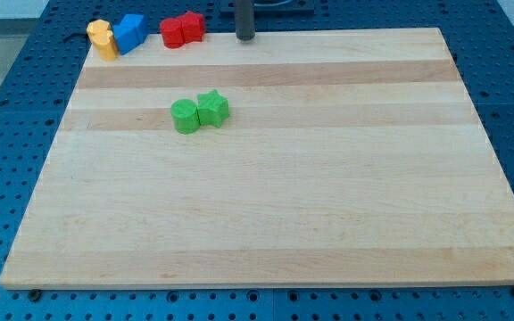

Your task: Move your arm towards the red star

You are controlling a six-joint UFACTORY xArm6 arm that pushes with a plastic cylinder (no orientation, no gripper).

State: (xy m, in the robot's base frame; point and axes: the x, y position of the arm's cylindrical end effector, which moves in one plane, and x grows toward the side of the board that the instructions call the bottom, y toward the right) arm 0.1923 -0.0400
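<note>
The red star [192,25] sits at the view's top edge of the wooden board [328,196], touching a second red block [172,33] on its left. My tip [244,38] rests at the top edge of the board, a short way to the right of the red star and apart from it. The rod rises out of the top of the view.
A blue block [129,32] and a yellow block [103,38] sit at the top left corner. A green round block [186,117] and a green star [212,108] touch each other left of centre. A blue perforated table surrounds the board.
</note>
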